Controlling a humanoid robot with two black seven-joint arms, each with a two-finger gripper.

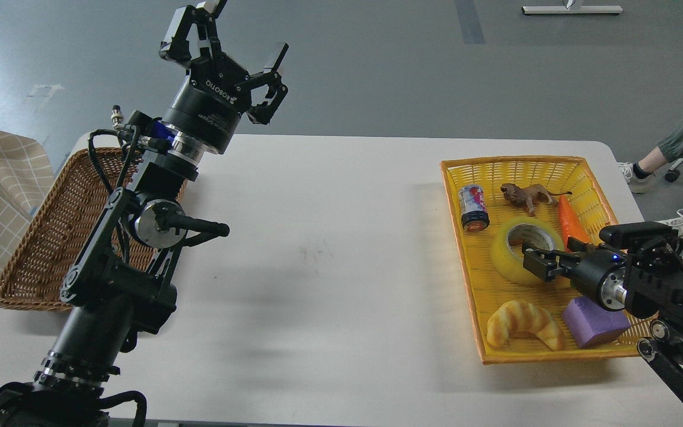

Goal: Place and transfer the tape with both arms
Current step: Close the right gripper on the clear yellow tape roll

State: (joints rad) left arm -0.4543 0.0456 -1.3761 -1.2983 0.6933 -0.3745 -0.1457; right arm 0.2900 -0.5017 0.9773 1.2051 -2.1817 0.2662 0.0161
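The yellow tape roll (pixel 510 254) lies flat in the yellow basket (pixel 516 166) at the right of the table, its grey-white core facing up. My right gripper (pixel 536 261) comes in from the right and sits low at the roll's near right rim. Its dark fingers overlap the rim, and I cannot tell how far apart they stand. My left gripper (pixel 242 34) is raised high above the table's far left edge, open and empty, far from the tape.
The yellow basket also holds a can (pixel 473 206), a toy lion (pixel 528 195), an orange carrot (pixel 569 219), a croissant (pixel 523 324) and a purple block (pixel 594 321). A brown wicker basket (pixel 45 231) stands at the left. A person's legs (pixel 682 142) are beyond the table's right side.
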